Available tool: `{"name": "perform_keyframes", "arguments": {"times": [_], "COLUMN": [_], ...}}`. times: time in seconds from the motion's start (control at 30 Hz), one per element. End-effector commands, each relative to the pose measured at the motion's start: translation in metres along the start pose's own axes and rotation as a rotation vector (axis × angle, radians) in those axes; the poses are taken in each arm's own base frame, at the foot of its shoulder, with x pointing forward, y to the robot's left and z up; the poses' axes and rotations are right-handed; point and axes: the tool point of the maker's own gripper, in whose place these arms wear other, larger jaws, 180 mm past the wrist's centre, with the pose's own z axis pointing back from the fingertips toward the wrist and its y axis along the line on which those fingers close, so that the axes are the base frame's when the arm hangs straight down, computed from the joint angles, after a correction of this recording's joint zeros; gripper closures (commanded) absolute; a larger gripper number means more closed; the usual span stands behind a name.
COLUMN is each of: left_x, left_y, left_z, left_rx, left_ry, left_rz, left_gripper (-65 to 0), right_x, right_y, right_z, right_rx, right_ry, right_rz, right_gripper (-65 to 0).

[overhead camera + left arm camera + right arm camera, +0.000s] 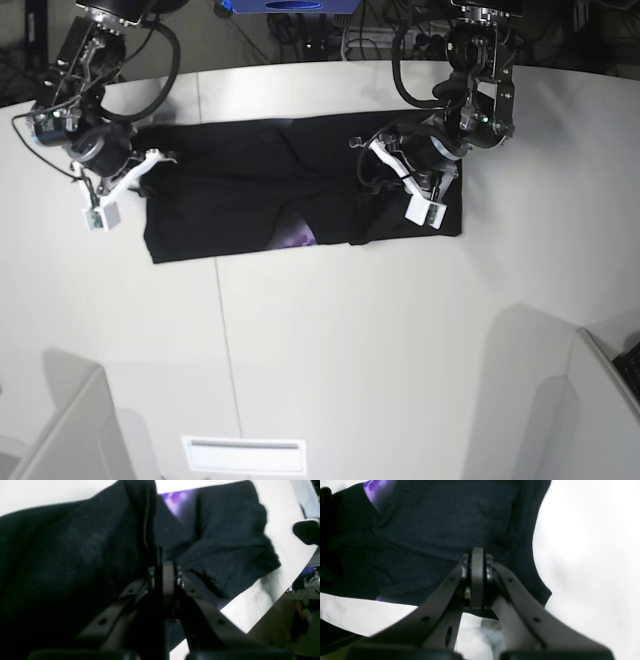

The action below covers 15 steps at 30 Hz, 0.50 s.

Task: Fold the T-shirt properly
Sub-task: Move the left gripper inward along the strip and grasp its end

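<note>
Large black cloth T-shirt (300, 195) spread across upper middle of white worktop (330, 350), purple print peeking at lower edge. Left gripper (163, 567) jaws pressed together, pinching bunched black fabric at frame right. Right gripper (477, 562) jaws likewise shut but empty, above shirt's left end.
</note>
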Motion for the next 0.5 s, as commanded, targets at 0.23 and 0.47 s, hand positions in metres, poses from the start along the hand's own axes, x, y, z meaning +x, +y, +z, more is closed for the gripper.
{"name": "perform_keyframes", "arguments": {"times": [0.23,0.47], "left_x": [0.0178,0.0166], "left_y": [-0.0079,-0.0083], "left_z": [0.0020,0.0002], "left_rx": [-0.025,-0.028], "left_ry": [-0.057,-0.054], "left_rz": [-0.009,-0.001], "left_gripper": [0.0,0.0], "right_x": [0.0138,0.0137], "right_y": [0.0015,0.0024], "right_z": [0.0031,0.0028], "right_rx": [0.008,0.010], "right_ry": [-0.048,-0.047], "right_rz": [0.014,0.016], "right_gripper": [0.0,0.0]}}
